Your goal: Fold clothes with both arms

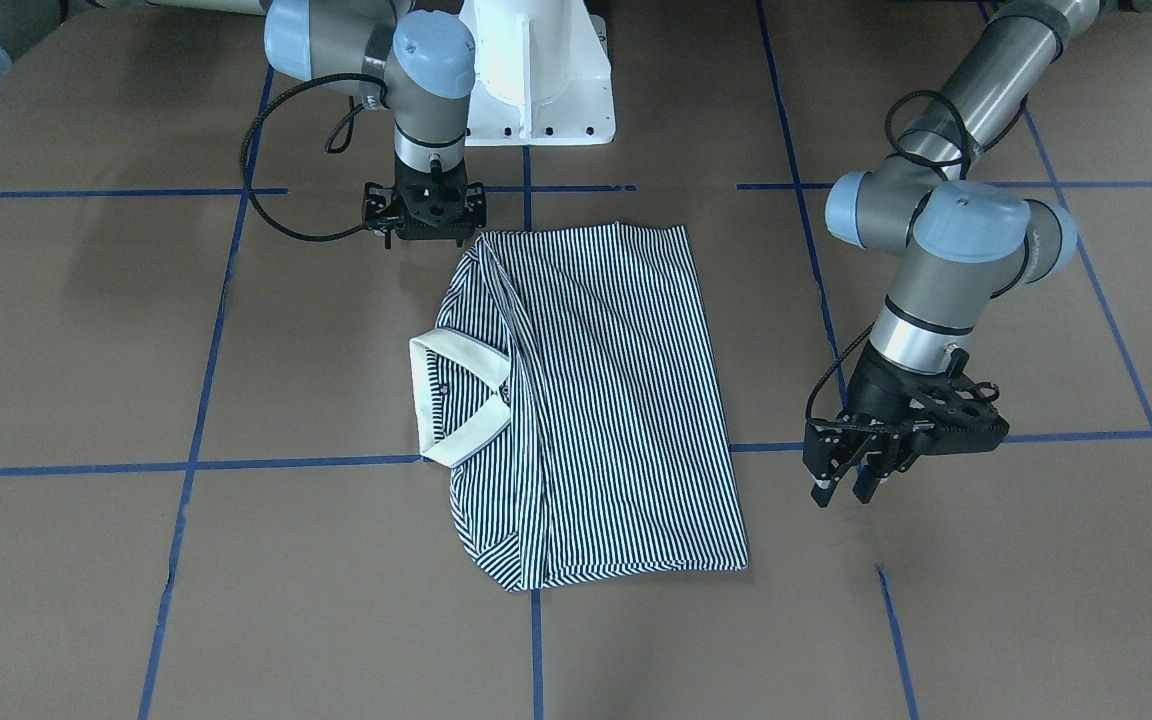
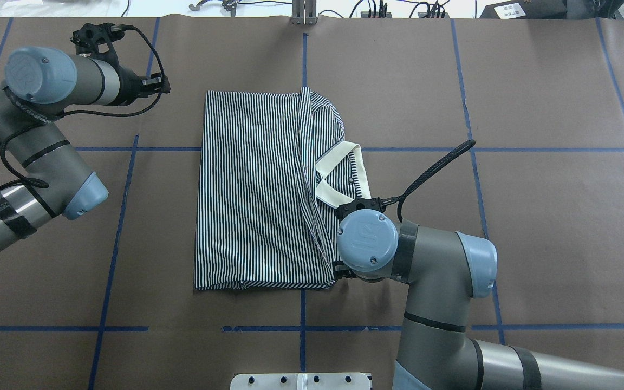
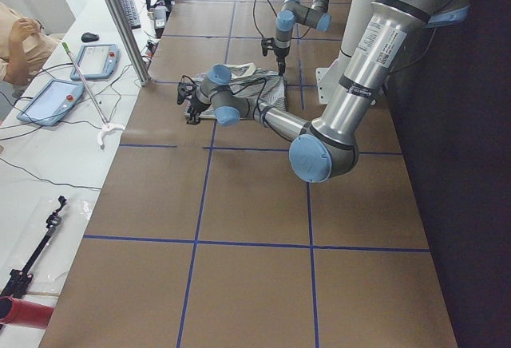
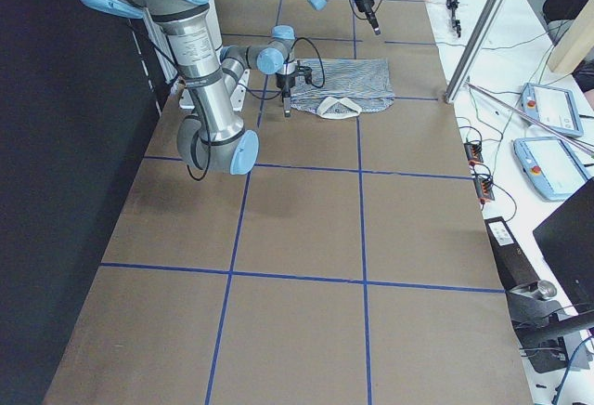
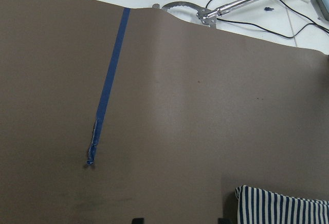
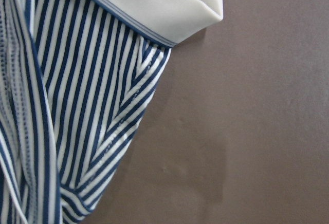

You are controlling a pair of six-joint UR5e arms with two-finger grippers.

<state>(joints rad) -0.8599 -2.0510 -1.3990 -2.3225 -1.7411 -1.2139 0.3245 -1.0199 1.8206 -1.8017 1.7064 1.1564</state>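
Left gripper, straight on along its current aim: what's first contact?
Most likely the bare table, just beside the shirt corner, going by where the left gripper points. Depth is unclear.

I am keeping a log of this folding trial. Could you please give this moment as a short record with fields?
shirt: striped polo, flat on the table, sides folded in, roughly rectangular
collar: cream, at the robot's right end
left gripper: off the shirt, on its hem side; fingers open, empty
right gripper: pointing down at the shirt's near corner, collar end; fingers open
table: brown surface, blue tape lines
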